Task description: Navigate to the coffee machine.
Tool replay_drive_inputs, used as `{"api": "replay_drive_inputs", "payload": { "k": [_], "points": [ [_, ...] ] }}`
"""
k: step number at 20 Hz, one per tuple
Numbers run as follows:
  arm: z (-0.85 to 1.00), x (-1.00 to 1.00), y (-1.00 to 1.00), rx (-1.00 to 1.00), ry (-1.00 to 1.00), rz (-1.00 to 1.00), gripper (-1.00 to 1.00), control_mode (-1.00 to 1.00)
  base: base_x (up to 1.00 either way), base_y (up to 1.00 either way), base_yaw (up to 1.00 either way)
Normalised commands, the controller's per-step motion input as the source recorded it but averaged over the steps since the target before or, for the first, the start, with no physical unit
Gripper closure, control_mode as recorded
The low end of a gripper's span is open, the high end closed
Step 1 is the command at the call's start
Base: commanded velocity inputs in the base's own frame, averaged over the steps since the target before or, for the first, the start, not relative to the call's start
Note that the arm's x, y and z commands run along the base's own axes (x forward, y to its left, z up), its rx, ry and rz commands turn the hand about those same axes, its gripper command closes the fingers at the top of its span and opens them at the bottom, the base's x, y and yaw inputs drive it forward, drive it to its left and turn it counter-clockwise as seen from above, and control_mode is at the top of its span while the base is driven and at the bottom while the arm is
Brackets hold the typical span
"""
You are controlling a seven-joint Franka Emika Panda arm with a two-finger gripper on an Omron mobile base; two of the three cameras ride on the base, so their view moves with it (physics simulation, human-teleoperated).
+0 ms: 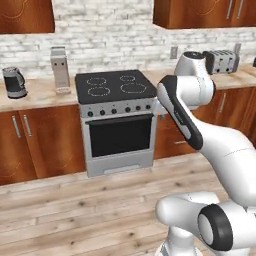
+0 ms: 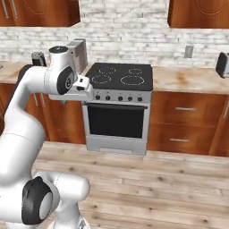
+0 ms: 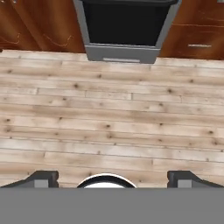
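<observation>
One coffee machine (image 1: pixel 59 69) stood on the table (image 1: pixel 40 95) against the brick wall, just left of the single stove (image 1: pixel 116 117), with one kettle (image 1: pixel 14 82) farther left and one toaster (image 1: pixel 221 61) well off to the right. The tool (image 3: pixel 112 178) hung above the wood floor (image 3: pixel 109 122) in front of the stove, well apart from the machine, which lay up and to its left. Its two fingertips (image 3: pixel 42 178) were spread wide with nothing between them.
</observation>
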Motion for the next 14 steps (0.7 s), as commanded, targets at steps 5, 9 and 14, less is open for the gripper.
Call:
{"api": "replay_drive_inputs", "payload": {
  "k": [5, 9, 14],
  "points": [
    [0.00, 0.00, 0.00, 0.00, 0.00, 0.00, -1.00, 1.00, 1.00, 1.00, -0.10],
    [0.00, 0.00, 0.00, 0.00, 0.00, 0.00, -1.00, 1.00, 1.00, 0.83, -0.07],
    [0.00, 0.00, 0.00, 0.00, 0.00, 0.00, -1.00, 1.00, 1.00, 0.70, -0.03]
  ]
}}
